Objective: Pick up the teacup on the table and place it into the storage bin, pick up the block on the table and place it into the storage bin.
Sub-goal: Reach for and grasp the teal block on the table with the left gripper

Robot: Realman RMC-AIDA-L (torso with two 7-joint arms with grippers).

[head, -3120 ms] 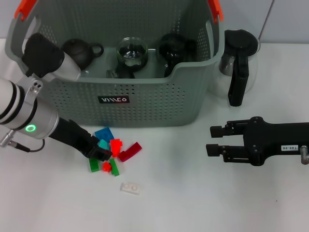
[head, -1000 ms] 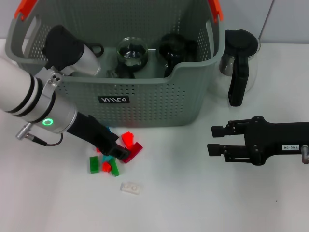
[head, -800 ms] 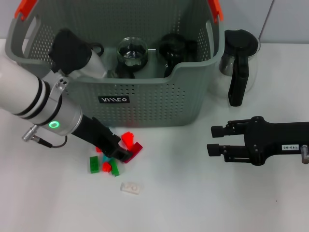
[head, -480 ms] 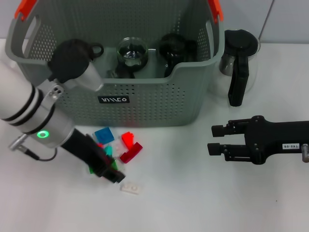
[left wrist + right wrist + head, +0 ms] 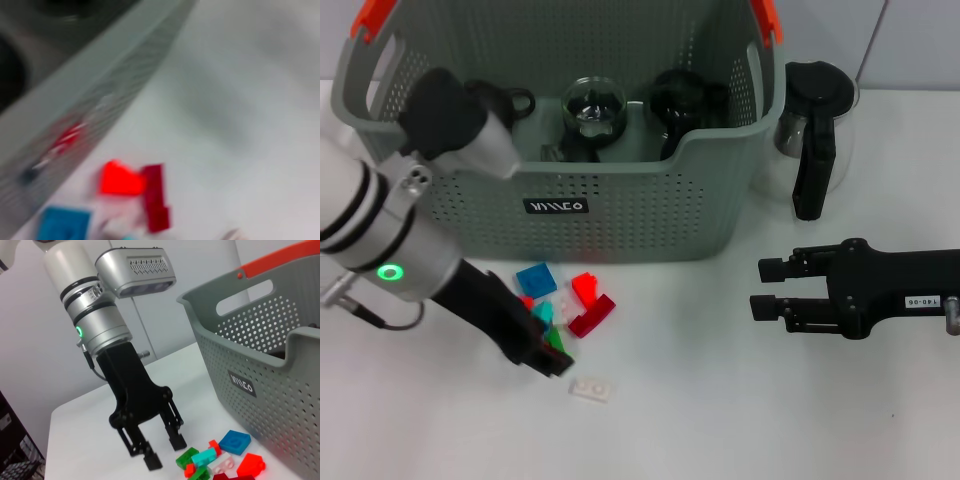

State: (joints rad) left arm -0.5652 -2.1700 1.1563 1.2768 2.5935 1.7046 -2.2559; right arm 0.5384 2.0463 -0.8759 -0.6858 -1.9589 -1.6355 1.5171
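Hovering over the near edge of the block pile, the left gripper stands low above the table with its jaws apart and nothing between them; the right wrist view shows both fingers clear of every piece. This spread, tip-down attitude suits a descent onto one block, judged as the step in hand.

The blocks lie in a loose cluster just beyond and beside the fingertips, between the gripper and the front wall of the storage bin. They are small studded bricks: a blue plate, a bright red piece touching a dark red bar, and green and teal pieces partly hidden by the gripper. A pale translucent plate lies apart, just on the gripper's near side.

The bin already holds dark and glass vessels; which is the teacup cannot be told.

The right gripper is parked well off to the side, fingers spread and empty, near a glass pitcher.
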